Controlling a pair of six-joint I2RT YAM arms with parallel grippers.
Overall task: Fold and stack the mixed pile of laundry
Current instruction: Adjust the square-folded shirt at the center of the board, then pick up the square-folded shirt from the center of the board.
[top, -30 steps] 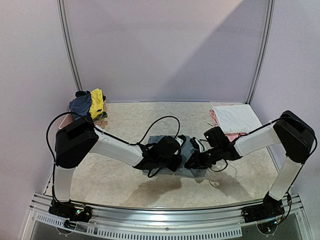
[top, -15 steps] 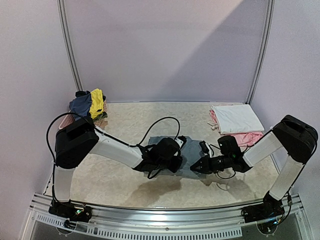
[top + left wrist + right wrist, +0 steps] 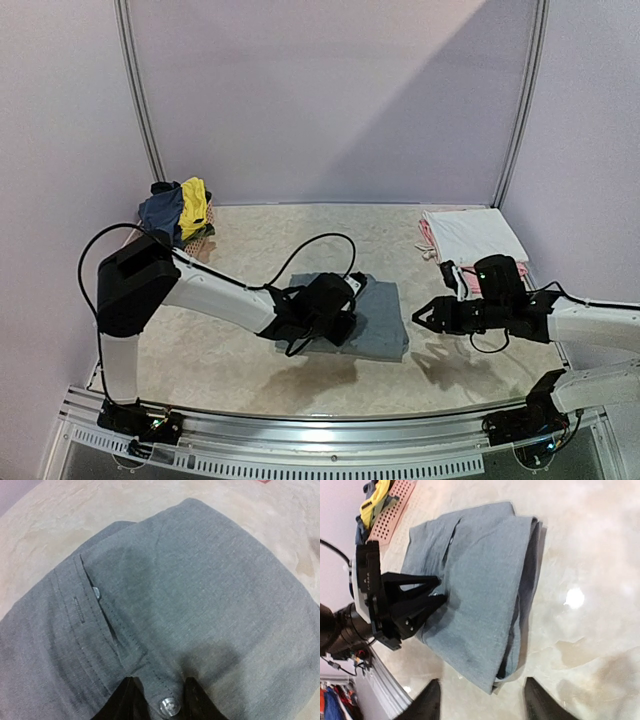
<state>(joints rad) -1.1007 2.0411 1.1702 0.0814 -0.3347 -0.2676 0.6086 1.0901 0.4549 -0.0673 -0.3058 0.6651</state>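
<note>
The left tool (image 3: pixel 159 698) is open over the button placket of the folded grey cloth shirt (image 3: pixel 385 320) toward the table's (image 3: pixel 260 240) near edge. The right tool (image 3: pixel 481 698) hangs spread and empty.

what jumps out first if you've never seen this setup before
The folded grey cloth shirt lies mid-table, with the left hand open over its button placket while the right hand hovers open just off its right edge. A neat white-and-pink folded cloth stack sits far right, and a navy-and-yellow garment heap far left.
</note>
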